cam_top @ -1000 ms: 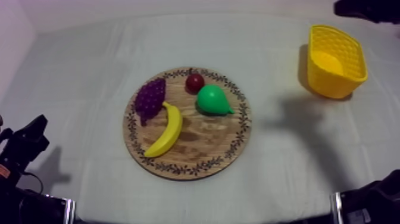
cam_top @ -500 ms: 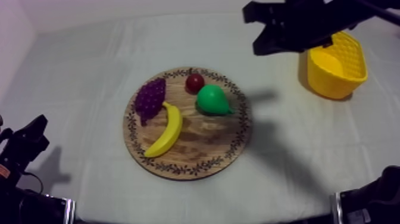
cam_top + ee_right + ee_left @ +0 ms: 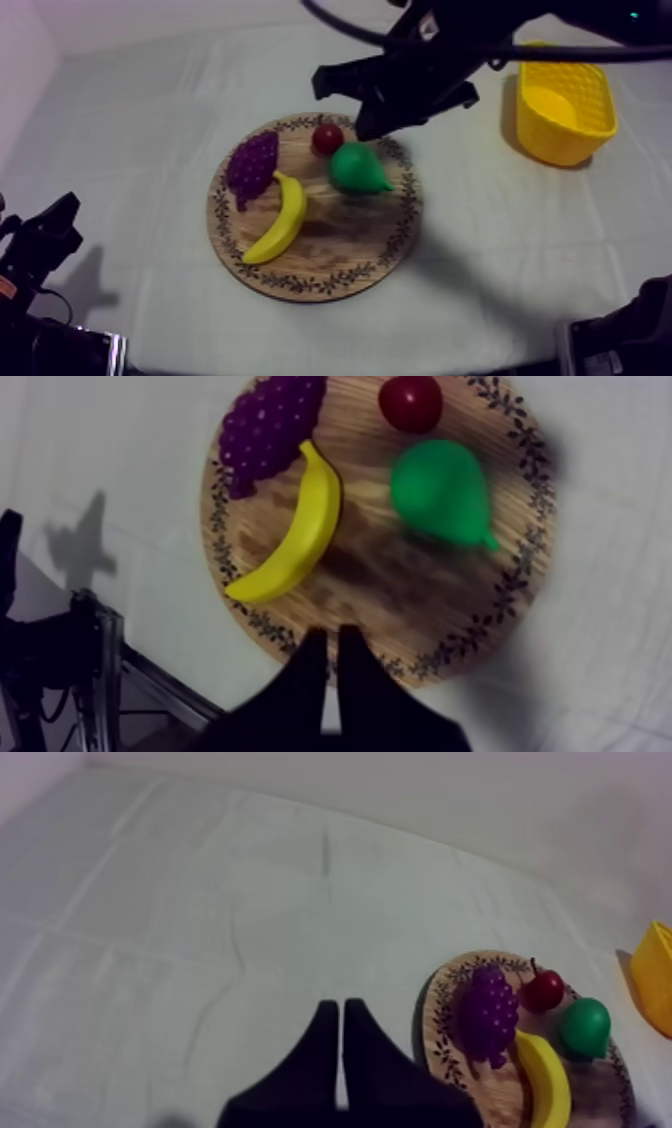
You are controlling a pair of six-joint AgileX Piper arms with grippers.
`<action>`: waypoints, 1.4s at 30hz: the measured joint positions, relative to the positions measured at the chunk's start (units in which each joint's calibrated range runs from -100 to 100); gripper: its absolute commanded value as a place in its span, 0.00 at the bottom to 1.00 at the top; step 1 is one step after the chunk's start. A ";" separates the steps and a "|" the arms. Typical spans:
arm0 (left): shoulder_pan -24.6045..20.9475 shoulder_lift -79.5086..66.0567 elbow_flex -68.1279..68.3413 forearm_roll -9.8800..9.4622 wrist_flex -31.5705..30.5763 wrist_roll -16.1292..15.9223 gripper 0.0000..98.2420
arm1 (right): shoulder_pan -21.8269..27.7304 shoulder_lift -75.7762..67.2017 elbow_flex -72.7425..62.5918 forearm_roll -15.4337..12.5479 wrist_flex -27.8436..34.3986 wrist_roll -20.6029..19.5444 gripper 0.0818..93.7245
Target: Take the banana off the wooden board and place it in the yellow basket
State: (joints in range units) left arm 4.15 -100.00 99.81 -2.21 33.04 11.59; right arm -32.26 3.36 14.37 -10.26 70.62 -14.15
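Observation:
The yellow banana (image 3: 278, 218) lies on the left half of the round wooden board (image 3: 345, 250), beside the purple grapes (image 3: 252, 167). My right gripper (image 3: 343, 88) hangs above the board's far edge, over the small red fruit (image 3: 327, 138) and the green pear (image 3: 358, 168). In the right wrist view its fingers (image 3: 312, 676) lie together as a narrow wedge, shut on nothing, high over the board's rim (image 3: 480, 626) with the banana (image 3: 296, 536) off to the left. My left gripper (image 3: 45, 238) rests at the table's left front, its fingers (image 3: 322, 1057) together, the board (image 3: 440, 1032) off to one side.
The yellow basket (image 3: 563, 100) stands at the far right of the table, with nothing in it that I can see. Open cloth lies between board and basket. The left arm's base (image 3: 60, 666) stands at the table's front edge.
My right arm has swung in from the far right, past the basket, to hang over the board's far edge. The fruit and the left arm have not moved.

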 measured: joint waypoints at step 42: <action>0.00 0.00 0.00 0.00 0.03 0.00 0.00 | -2.78 34.94 -21.04 -2.32 0.33 0.28 0.84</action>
State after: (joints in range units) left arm 4.15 -100.00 99.81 -2.21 33.07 11.59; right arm -35.04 38.30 -6.67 -12.58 70.94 -13.87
